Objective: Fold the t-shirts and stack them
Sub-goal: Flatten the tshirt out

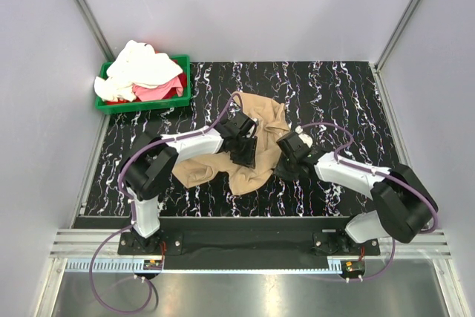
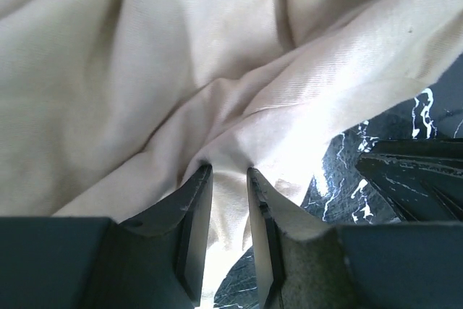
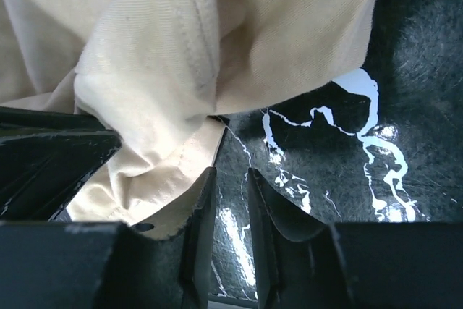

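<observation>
A tan t-shirt (image 1: 261, 118) lies crumpled in the middle of the black marbled mat (image 1: 334, 87). My left gripper (image 1: 245, 155) is down on its near part. In the left wrist view a bunched fold of the tan t-shirt (image 2: 145, 70) runs into the gap of the left gripper (image 2: 230, 171), whose jaws are part open. My right gripper (image 1: 285, 165) is at the shirt's right edge. In the right wrist view the right gripper (image 3: 231, 173) is open over bare mat, and the hem of the tan t-shirt (image 3: 159, 48) lies against the outside of its left finger.
A green bin (image 1: 141, 106) at the back left corner of the mat holds a cream-white t-shirt (image 1: 141, 64) heaped over a pink-red t-shirt (image 1: 167, 88). Grey walls with metal rails close in the left, right and back sides.
</observation>
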Controlling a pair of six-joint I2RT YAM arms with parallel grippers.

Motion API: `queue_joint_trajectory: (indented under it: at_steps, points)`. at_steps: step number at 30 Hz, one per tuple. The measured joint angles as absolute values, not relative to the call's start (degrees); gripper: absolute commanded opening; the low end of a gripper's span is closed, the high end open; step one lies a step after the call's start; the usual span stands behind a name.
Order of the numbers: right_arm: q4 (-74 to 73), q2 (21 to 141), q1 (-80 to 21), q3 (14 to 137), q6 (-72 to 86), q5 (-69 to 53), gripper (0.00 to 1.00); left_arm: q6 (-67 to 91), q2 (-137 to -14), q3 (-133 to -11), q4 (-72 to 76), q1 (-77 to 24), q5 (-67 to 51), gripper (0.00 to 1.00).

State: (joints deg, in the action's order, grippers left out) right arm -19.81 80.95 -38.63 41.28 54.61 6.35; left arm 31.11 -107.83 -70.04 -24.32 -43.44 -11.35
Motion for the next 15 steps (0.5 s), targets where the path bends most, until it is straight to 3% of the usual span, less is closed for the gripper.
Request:
queue_joint_trajectory:
  at_steps: [15]
  points:
    - [-17.2,86.7,-39.2,42.3,59.8,6.2,0.32,31.6,-107.8,-70.0,-24.2,-43.0,-11.3,0.31]
